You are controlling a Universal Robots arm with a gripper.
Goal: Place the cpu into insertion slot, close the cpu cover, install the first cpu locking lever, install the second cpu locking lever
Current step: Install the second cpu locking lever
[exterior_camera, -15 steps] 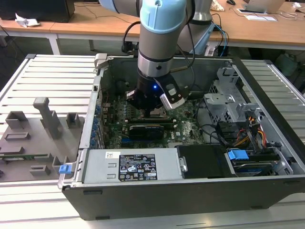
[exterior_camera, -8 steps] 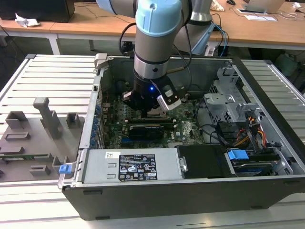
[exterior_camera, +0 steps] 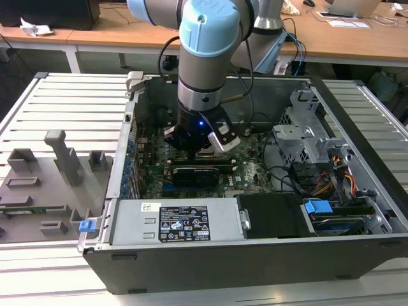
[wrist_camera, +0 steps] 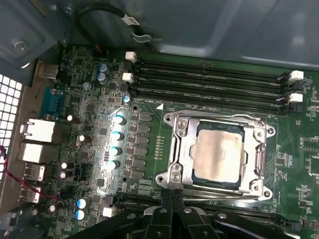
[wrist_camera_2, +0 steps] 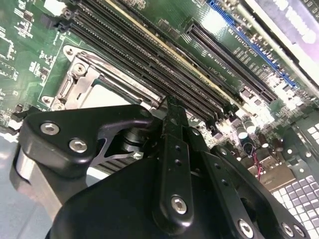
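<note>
Cpu [wrist_camera: 219, 152] seated in insertion slot [wrist_camera: 175, 149], cpu cover [wrist_camera: 256, 132] down around it; gripper [wrist_camera: 172, 199] pinched shut, empty, at socket's 6 o'clock edge; lever step in hand; needs precise hooking.

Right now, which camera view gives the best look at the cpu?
The first wrist view: the cpu lies flat in its socket, its whole silver top framed by the cpu cover. In the second wrist view the pincer hides most of it. In the exterior view the arm blocks that spot.
</note>
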